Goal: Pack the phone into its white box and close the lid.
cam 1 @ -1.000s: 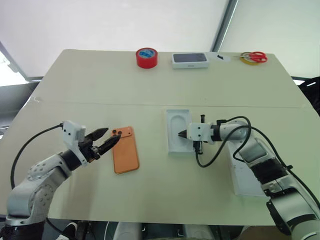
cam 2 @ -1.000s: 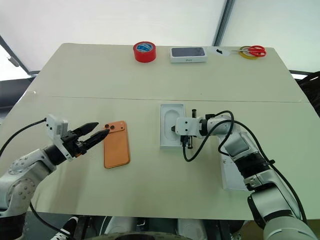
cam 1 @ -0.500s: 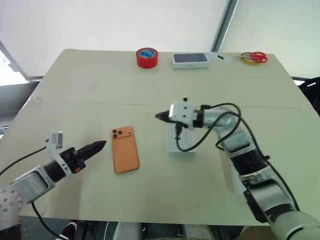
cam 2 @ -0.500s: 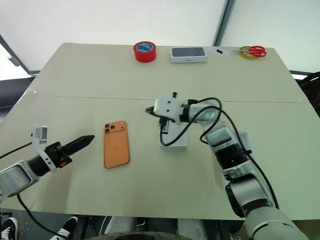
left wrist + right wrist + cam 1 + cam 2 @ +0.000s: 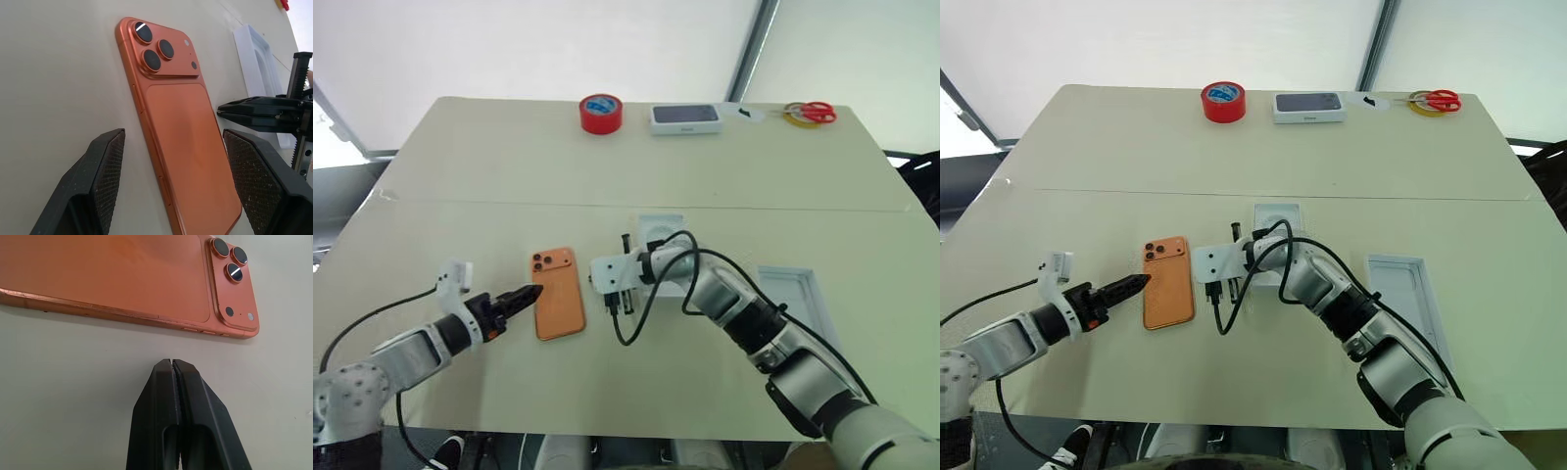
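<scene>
My right gripper has swung across from over the white moulded tray to just beside the slim orange smartphone, its fingers pressed shut, while my left gripper has dropped low on the opposite side with its fingers spread wide. The phone lies back-up on the beige table between my two grippers, untouched. I judge this the pick-up step: the shut right tip should brace one long edge so the open left fingers can close across the phone.
</scene>
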Controlling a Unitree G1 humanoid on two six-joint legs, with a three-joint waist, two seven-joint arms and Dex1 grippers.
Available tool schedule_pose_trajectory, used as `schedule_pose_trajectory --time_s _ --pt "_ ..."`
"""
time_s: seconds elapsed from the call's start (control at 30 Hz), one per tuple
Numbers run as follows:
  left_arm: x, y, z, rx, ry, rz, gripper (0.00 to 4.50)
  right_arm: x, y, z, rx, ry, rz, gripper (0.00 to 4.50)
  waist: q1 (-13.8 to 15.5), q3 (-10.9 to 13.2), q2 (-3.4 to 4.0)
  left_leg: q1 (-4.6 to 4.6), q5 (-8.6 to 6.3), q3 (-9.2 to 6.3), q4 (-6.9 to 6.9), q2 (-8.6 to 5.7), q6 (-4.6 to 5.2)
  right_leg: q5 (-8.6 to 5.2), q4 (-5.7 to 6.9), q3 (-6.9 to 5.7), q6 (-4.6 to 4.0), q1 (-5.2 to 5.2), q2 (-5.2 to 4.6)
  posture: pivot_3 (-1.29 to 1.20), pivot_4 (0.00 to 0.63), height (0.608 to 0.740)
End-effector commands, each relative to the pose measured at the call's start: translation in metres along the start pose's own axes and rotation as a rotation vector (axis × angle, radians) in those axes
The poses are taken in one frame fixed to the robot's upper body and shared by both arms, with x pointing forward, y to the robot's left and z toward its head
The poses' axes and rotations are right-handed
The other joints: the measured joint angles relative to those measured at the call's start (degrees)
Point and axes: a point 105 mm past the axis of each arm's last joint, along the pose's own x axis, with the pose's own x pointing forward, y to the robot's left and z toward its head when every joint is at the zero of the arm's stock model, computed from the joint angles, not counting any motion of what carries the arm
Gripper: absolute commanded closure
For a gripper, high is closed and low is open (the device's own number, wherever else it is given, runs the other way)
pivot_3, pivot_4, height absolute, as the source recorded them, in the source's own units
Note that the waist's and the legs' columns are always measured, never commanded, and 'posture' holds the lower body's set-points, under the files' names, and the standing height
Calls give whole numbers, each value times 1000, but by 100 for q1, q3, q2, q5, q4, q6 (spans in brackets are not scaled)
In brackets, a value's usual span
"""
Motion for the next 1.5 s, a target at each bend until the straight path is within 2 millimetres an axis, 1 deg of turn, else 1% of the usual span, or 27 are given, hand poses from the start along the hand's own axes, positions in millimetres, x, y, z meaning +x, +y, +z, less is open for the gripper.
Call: schedule_pose_trajectory --time_s 0.03,0.17,0.27,0.3,0.4,0.5,0.53,0.7,0.8,0.93,1.13,1.17,1.23,1.33,1.37,1.43,1.5 --pt "11 -6 -24 4 107 -7 1123 4 9 3 17 5 64 4435 15 -13 3 1 0 0 0 0 0 0 0 0 0 2 0 0 150 740" --pt "26 -9 -24 -18 113 -17 1123 4 9 13 64 -37 74 4435 41 -24 7 6 -1 -2 0 -7 1 0 -2 -1 0 10 -6 0 150 740" --pt "37 -18 -27 -6 130 -53 1123 5 9 13 39 -24 64 4435 53 -33 13 7 0 -6 1 -15 1 0 -1 -5 0 12 -12 0 150 740" --pt "41 -22 -28 -33 130 -74 1123 5 9 13 43 -23 62 4435 52 -35 13 7 0 -6 1 -18 1 0 -1 -5 0 14 -14 0 150 740" --pt "50 -35 -38 -57 168 -123 1123 4 10 10 53 -16 62 4435 62 -49 23 9 0 -8 2 -21 2 0 -1 -7 1 19 -17 0 150 740" --pt "56 -48 -36 -104 153 -173 1123 4 8 6 54 -1 51 4435 79 -50 25 24 -3 -11 1 -25 6 0 -3 -10 1 38 -20 0 150 740" --pt "56 -49 -36 -98 157 -173 1123 4 7 6 54 0 48 4435 77 -52 22 25 -16 -13 3 -26 29 0 -4 -11 1 41 -20 0 150 740" --pt "50 -34 -31 -66 168 -109 1123 4 8 4 52 3 41 4435 22 -52 22 25 -6 -13 2 -26 11 0 -4 -11 1 38 -18 0 150 740" --pt "44 -28 -21 -74 134 -103 1123 3 8 3 56 5 36 4435 3 -52 21 24 -5 -12 1 -25 11 0 -5 -10 1 37 -17 0 150 740" --pt "37 -25 -16 -94 119 -123 1123 3 8 2 57 7 32 4435 -6 -51 20 24 -5 -12 -4 -24 11 -1 -8 -11 1 35 -17 0 150 740" --pt "29 -20 -18 -136 129 -138 1123 3 6 2 60 8 25 4435 -16 -51 20 24 -5 -12 -8 -23 10 -1 -12 -10 1 33 -17 0 150 740" --pt "29 -18 -19 -149 129 -139 1676 3 6 2 60 9 22 4500 -15 -51 20 24 -5 -12 -9 -23 10 -1 -14 -10 1 33 -17 0 150 740" --pt "31 -18 -20 -171 123 -156 2460 3 6 2 61 8 20 4500 -10 -51 20 24 -5 -13 -10 -23 10 -1 -15 -10 0 33 -18 0 150 740" --pt "33 -22 -21 -214 115 -194 4115 2 6 2 62 9 18 4500 7 -52 17 23 -6 -13 -9 -23 11 -1 -17 -10 0 34 -19 0 150 740" --pt "33 -22 -23 -227 118 -205 4467 2 6 2 62 11 16 4500 11 -52 17 24 -6 -15 -9 -23 10 -1 -18 -11 0 36 -19 0 150 740" --pt "34 -21 -26 -251 127 -216 4467 -1 4 1 62 13 6 4500 -4 -52 17 28 -15 -15 -11 -23 25 -1 -19 -10 0 39 -20 0 150 740" --pt "34 -21 -20 -280 106 -233 4467 -5 -2 4 84 -15 -21 4500 3 -52 17 28 -14 -15 -13 -23 23 -1 -20 -10 0 38 -20 0 150 740"
